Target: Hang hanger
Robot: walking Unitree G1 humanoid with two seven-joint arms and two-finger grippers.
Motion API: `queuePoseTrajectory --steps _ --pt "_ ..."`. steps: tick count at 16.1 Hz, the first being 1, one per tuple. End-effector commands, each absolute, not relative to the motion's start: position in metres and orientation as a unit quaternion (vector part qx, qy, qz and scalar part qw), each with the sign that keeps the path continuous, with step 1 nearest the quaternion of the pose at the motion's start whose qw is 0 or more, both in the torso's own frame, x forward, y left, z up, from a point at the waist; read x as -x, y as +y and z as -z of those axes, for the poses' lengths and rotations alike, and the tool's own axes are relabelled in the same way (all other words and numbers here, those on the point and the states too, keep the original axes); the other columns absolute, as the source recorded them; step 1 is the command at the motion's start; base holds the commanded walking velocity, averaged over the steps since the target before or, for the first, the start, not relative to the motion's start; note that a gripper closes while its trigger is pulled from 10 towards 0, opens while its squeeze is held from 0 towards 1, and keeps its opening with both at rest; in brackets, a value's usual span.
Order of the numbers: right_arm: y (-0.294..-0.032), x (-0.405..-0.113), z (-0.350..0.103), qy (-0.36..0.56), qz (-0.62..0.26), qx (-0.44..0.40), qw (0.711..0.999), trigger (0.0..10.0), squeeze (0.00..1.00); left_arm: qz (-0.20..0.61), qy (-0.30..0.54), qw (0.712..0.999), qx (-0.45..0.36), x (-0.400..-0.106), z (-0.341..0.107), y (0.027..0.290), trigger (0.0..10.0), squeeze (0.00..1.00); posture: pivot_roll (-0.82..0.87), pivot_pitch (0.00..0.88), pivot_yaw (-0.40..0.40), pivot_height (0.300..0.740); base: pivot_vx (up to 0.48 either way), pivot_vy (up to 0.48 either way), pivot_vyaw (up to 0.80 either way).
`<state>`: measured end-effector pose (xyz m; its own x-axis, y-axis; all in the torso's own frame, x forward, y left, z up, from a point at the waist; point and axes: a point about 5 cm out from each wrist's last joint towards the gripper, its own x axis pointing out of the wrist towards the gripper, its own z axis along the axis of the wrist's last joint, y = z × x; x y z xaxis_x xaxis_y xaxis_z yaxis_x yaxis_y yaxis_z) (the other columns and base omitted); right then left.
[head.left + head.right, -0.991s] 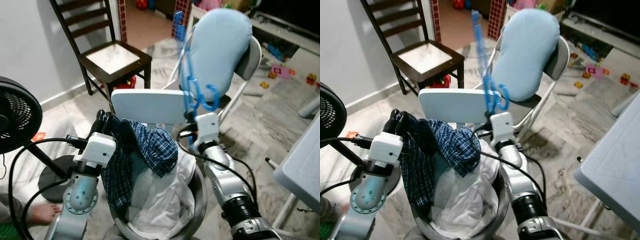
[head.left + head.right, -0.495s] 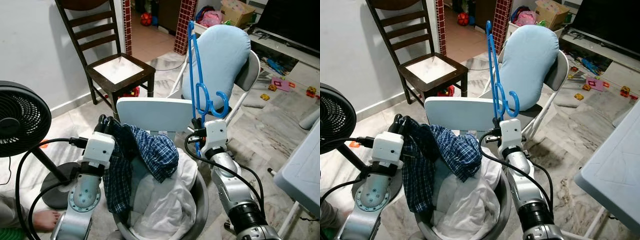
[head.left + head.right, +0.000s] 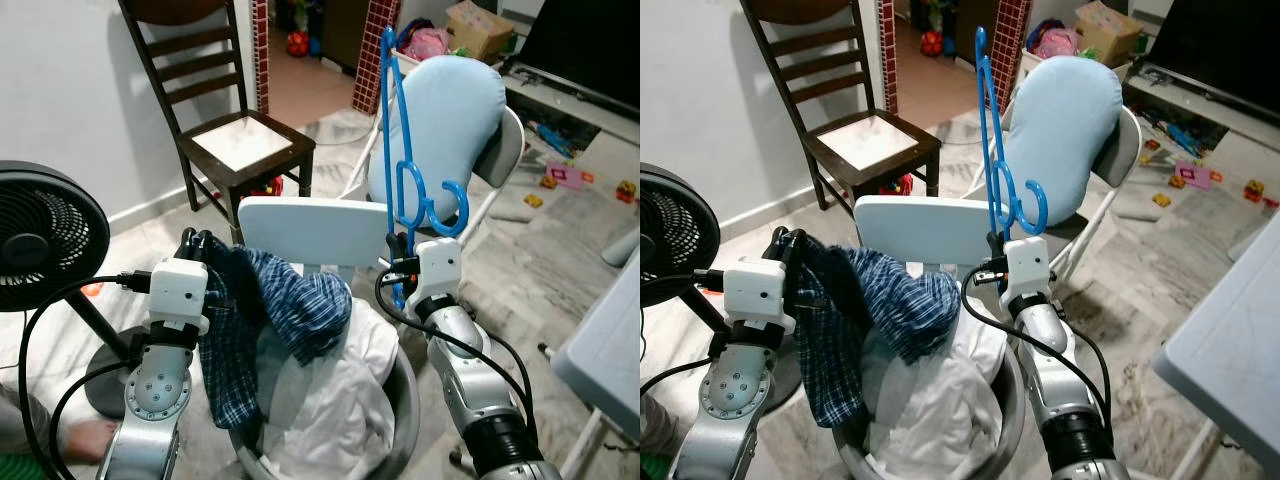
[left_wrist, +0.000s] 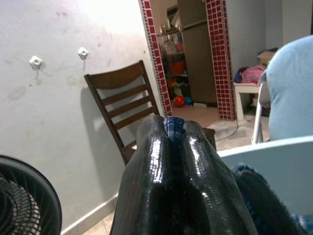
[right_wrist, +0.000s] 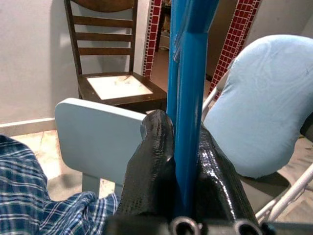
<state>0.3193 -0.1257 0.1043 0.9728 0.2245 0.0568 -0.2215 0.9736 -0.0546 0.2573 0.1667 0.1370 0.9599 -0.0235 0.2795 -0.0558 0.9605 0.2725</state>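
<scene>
A blue plastic hanger (image 3: 400, 170) stands upright, hook (image 3: 447, 211) out to the side, with my right gripper (image 3: 399, 247) shut on its lower end. In the right wrist view the blue hanger (image 5: 187, 98) runs up between the black fingers (image 5: 154, 161). My left gripper (image 3: 195, 243) is shut on a blue plaid shirt (image 3: 272, 310), which drapes down over the laundry basket (image 3: 400, 385). The left wrist view shows a scrap of blue cloth (image 4: 173, 126) pinched between the fingertips. Both grippers are in front of a white chair back (image 3: 315, 230).
White laundry (image 3: 320, 405) fills the basket. A dark wooden chair (image 3: 240, 140) stands behind left, a folding chair with a light blue cushion (image 3: 450, 120) behind right. A black fan (image 3: 45, 245) is at left, a table edge (image 3: 610, 340) at right. Toys lie on the floor (image 3: 560, 170).
The camera has shifted, so the scene sits slightly differently. My left gripper with the plaid shirt has moved a little left; the hanger stays upright in the right gripper.
</scene>
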Motion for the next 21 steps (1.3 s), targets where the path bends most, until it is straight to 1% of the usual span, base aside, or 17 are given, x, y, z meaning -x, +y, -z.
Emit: queuePoseTrajectory --steps 1,17,19,21 --pt "-0.1299 -0.3199 -0.1095 -0.039 -0.108 0.024 0.993 10.0 0.0 -0.002 -0.152 0.98 -0.132 -0.2572 -0.1439 0.165 10.0 0.0 0.07 0.023 -0.071 0.74 0.394 0.0 0.0" --pt "-0.1277 -0.3168 -0.1088 -0.031 -0.117 0.021 0.992 10.0 0.0 0.006 -0.142 0.981 -0.13 -0.2549 -0.1429 0.1642 10.0 0.0 0.07 0.027 -0.069 0.74 0.41 0.0 0.0" --pt "-0.1283 -0.3159 -0.1074 -0.028 -0.119 0.023 0.992 10.0 0.0 0.004 -0.138 0.982 -0.131 -0.254 -0.1411 0.1643 10.0 0.0 0.07 0.03 -0.072 0.74 0.298 0.0 0.0" --pt "-0.1285 -0.3155 -0.1061 -0.024 -0.121 0.026 0.992 10.0 0.0 -0.001 -0.128 0.984 -0.122 -0.2518 -0.1366 0.163 10.0 0.0 0.07 0.03 -0.074 0.74 0.0 0.0 0.0"
